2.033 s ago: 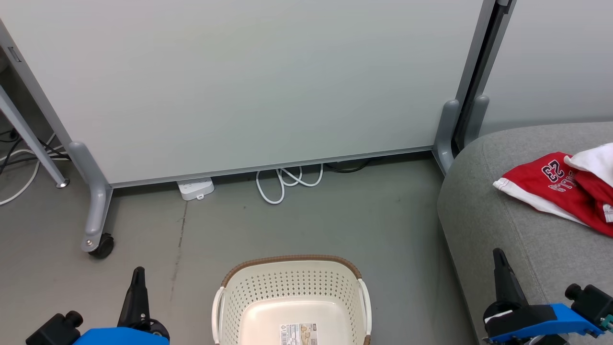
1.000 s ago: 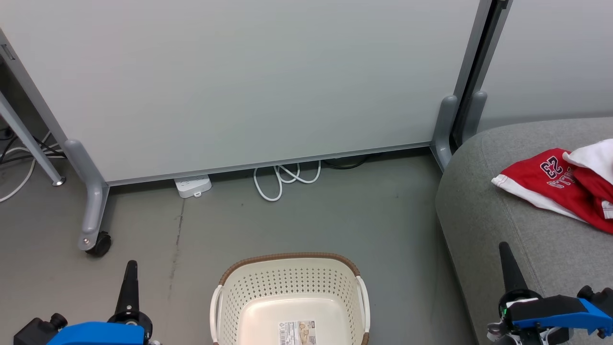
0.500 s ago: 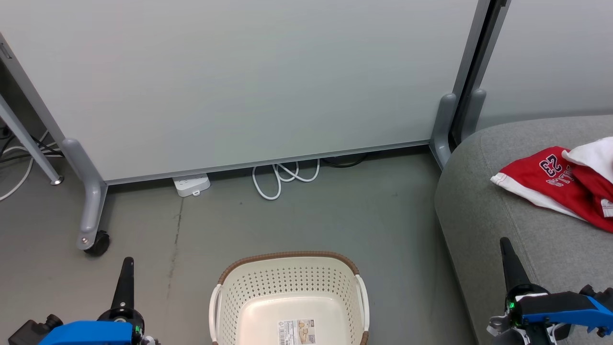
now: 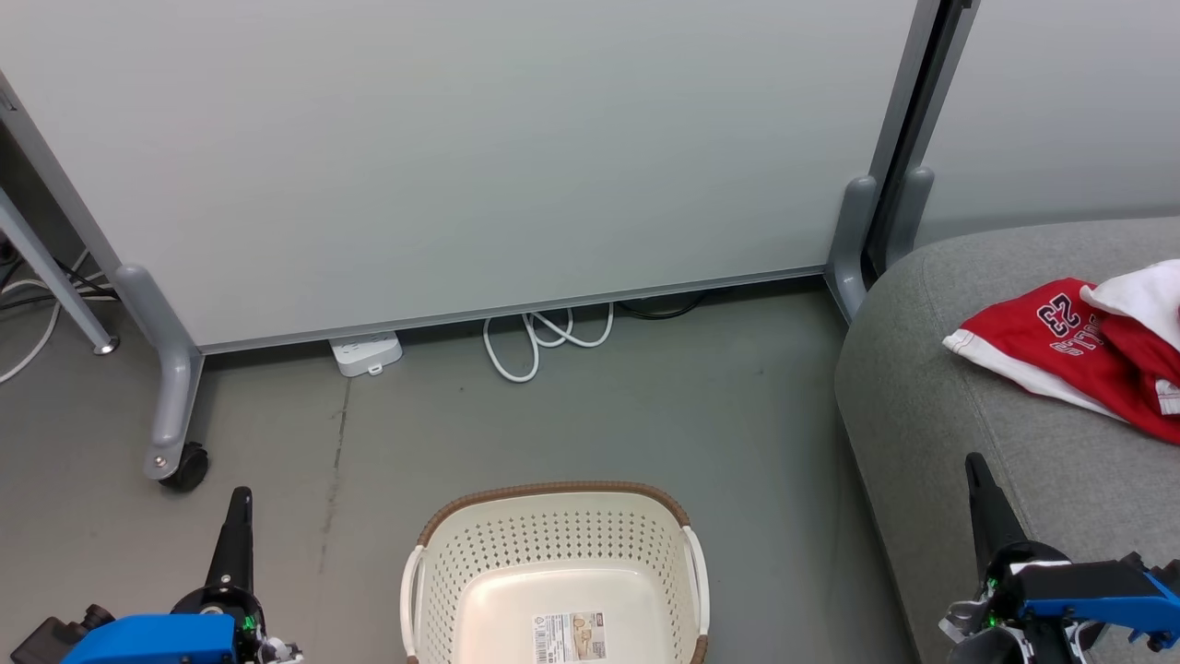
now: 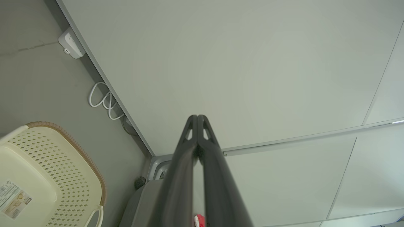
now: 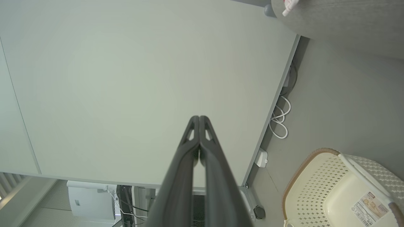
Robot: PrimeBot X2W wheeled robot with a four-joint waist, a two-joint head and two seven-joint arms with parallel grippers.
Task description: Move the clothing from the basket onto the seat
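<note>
The red clothing [image 4: 1069,355] with white trim lies crumpled on the grey seat [image 4: 940,406] at the right, its "23" print showing. The cream basket [image 4: 553,572] stands on the floor at bottom centre, holding nothing but a label. It also appears as the basket [image 5: 47,176] in the left wrist view and the basket [image 6: 344,189] in the right wrist view. My left gripper [image 4: 238,505] is shut at lower left, left of the basket. My right gripper [image 4: 973,470] is shut at lower right, over the seat's front edge. Both gripper tips [image 5: 197,118] [image 6: 199,119] meet with nothing between them.
A white partition panel [image 4: 461,157] on grey wheeled feet [image 4: 171,406] stands behind the basket. A white power strip [image 4: 364,355] and a coiled white cable [image 4: 539,341] lie at its base. More cables lie at far left. Bare grey floor [image 4: 645,424] separates basket and panel.
The head camera has shifted slightly, so the scene slid left and up. Both grippers have risen slightly in the head view. The clothing and basket stay where they were.
</note>
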